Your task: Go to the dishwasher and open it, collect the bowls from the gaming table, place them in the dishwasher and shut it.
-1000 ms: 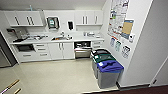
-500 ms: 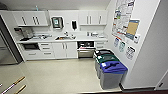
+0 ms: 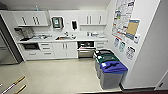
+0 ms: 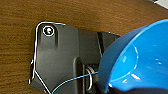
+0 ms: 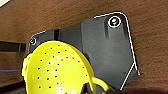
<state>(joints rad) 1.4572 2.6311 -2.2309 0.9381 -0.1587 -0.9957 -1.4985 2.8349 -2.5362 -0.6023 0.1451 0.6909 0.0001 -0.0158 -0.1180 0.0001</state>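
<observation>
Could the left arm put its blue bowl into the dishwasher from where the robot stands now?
Probably not yet. The dishwasher stands open at the far counter, across bare floor, while the blue bowl sits close at the left wrist.

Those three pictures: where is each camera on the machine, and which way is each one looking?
Head view: high on the robot, looking forward and down into a kitchenette: the dishwasher open under the counter, bins at right. Nothing of its body is plain here.
Left wrist view: on the left arm's wrist, looking along its dark plate at a blue bowl, wood-grain surface behind.
Right wrist view: on the right wrist, looking along its plate at a yellow-green bowl with small holes.
Shared: both wrist views show the robot's dark plate, a wood-grain backdrop and a bowl close up.
</observation>
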